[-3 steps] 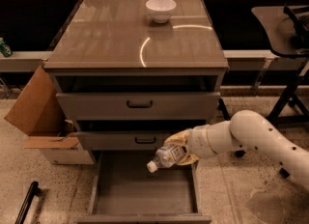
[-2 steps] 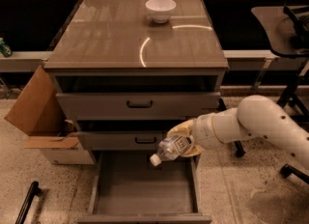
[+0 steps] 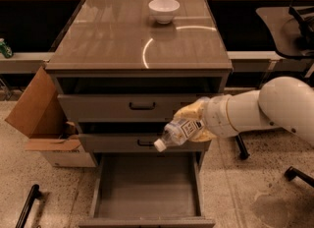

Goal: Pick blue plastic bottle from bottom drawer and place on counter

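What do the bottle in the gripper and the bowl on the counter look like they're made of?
The blue plastic bottle: seemingly clear thin plastic, see-through body, white cap, printed label; the gripper holds it in front of the middle drawer. The white bowl: probably glazed ceramic, smooth and evenly white, though plastic is possible.

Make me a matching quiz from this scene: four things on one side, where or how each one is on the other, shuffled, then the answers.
Things
1. small clear plastic bottle with white cap
2. round white bowl
3. deep grey bottom drawer
4. brown cardboard box

Places or states
A. on the floor at the left
B. pulled open, below the bottle
C. held tilted, cap lowest, in the gripper in front of the middle drawer
D. standing on the glossy grey-brown counter, near its far edge

Pairs: 1-C, 2-D, 3-B, 4-A
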Action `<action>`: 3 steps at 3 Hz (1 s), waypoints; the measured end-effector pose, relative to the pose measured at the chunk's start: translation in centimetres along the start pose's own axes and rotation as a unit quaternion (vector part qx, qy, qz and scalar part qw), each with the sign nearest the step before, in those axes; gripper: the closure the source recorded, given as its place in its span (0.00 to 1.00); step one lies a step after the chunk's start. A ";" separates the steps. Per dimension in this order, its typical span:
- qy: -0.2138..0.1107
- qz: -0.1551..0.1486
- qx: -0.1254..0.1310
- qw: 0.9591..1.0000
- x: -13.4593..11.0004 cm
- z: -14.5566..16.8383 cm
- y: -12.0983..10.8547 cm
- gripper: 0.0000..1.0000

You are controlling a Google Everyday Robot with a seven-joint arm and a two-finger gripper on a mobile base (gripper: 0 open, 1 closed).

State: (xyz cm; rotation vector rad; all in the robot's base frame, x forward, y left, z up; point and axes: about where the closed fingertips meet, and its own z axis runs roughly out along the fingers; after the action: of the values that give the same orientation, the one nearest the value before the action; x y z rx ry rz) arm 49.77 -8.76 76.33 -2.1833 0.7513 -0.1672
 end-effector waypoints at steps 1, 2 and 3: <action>0.002 -0.001 0.002 1.000 0.0 -0.2 0.0 1.00; 0.001 0.020 0.007 1.000 0.9 -0.5 -1.2 1.00; 0.009 0.043 0.002 0.999 2.8 -1.8 -4.9 1.00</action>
State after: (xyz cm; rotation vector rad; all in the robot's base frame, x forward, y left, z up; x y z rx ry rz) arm 53.67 -9.04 80.74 -2.1444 0.8531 -0.1451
